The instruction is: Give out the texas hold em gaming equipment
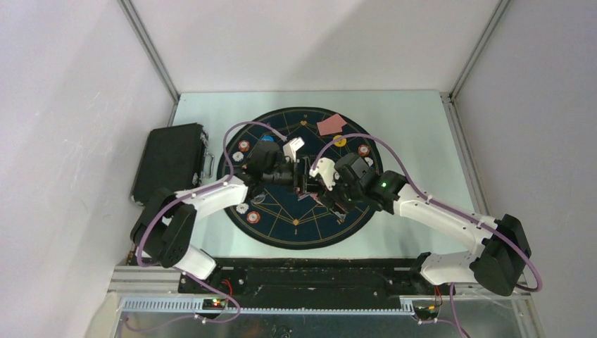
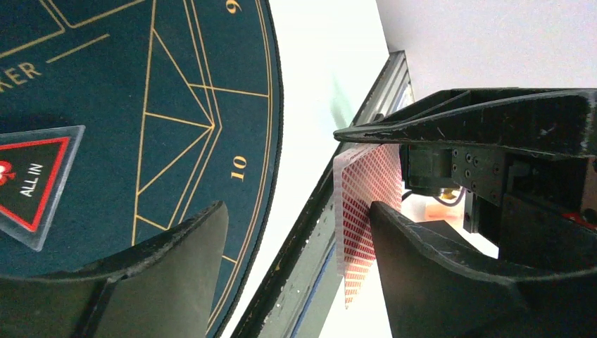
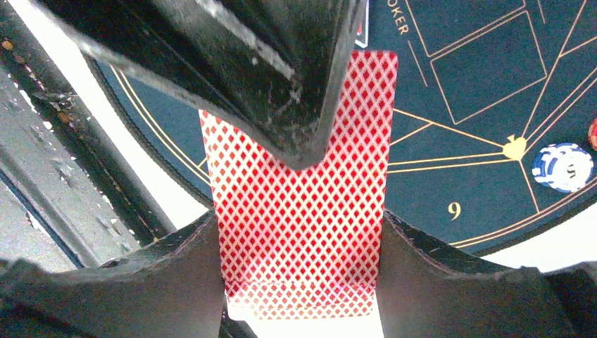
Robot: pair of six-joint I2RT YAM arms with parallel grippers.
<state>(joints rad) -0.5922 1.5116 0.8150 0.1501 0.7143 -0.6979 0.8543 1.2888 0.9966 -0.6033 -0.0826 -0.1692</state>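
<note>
**One card between two grippers above the mat**

The right gripper (image 3: 297,220) has closed part-way on a red-backed playing card (image 3: 310,204). Its two fingers press the card's long edges, and the card stands on end between them. In the top view this happens above the middle of the dark round mat (image 1: 303,229), which covers the centre of the tabletop (image 1: 415,127).

The left gripper (image 2: 297,211) faces the right one, with its jaws spread wide on either side of the same card. From its own wrist camera the card stands close against the inner face of one finger (image 2: 422,267), and the other finger is well clear of it. The right wrist view shows one left finger crossing in front of the card's patterned back. The left gripper has no grip on the card.

The red triangular token (image 2: 32,184) marked ALL IN lies flat on the mat. A blue chip (image 3: 561,167) rests just inside the mat's rim. A pink card (image 1: 331,124) lies at the far edge of the mat, with a yellow chip (image 1: 340,141) near it. A black case (image 1: 172,160) sits by the left edge of the tabletop.
</note>
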